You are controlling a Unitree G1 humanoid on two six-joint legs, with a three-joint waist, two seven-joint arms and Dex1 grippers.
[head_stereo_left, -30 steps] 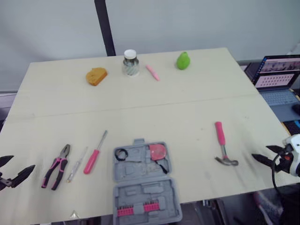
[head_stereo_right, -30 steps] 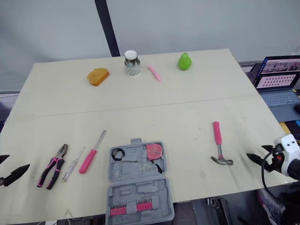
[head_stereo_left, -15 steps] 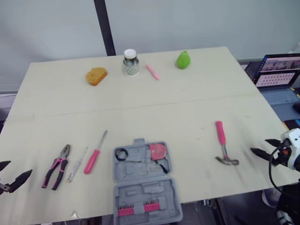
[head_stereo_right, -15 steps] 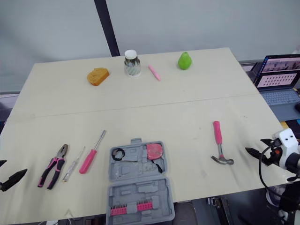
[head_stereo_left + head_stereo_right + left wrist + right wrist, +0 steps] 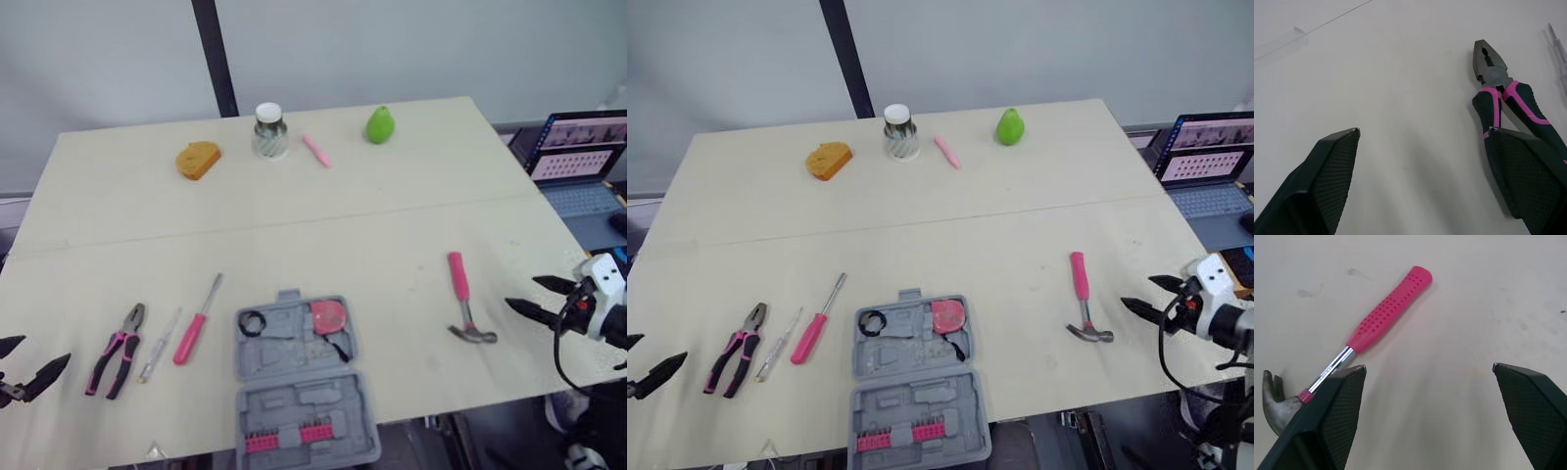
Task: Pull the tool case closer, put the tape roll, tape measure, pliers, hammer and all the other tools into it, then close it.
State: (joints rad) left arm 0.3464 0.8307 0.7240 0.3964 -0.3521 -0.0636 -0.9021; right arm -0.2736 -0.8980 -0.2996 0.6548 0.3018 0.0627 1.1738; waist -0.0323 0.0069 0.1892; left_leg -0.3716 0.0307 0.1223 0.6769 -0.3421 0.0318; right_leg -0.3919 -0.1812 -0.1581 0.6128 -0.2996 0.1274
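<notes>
My left hand (image 5: 1423, 132) is released, its two fingers spread wide above bare bench (image 5: 323, 225) at the near left corner. The pliers (image 5: 118, 349) lie flat just beside it, nose pointing away from me; in the left wrist view their pink and black handles run behind one of my fingers, not between the two. My right hand (image 5: 1428, 366) is released too, fingers wide apart, low over the bench near its right edge. The hammer (image 5: 465, 302) lies just to that hand's left, untouched, with its steel head toward me and its pink grip pointing away. The case (image 5: 294, 403) lies open at the near edge, between my hands and well apart from both. Its far half holds a small black tape roll (image 5: 255, 321) on the left and a pink tape measure (image 5: 330, 316) on the right; its near half holds a row of pink bits (image 5: 284, 438). Between the pliers and the case lie a pink screwdriver (image 5: 199, 320) and, closer to the pliers, a thin clear driver (image 5: 162, 343), both flat on the bench. Along the far side stand a slice of bread, a jar (image 5: 268, 131), a pink pen (image 5: 316, 150) and a green pear (image 5: 380, 124). An open laptop (image 5: 578, 166) sits off the bench to the right.
</notes>
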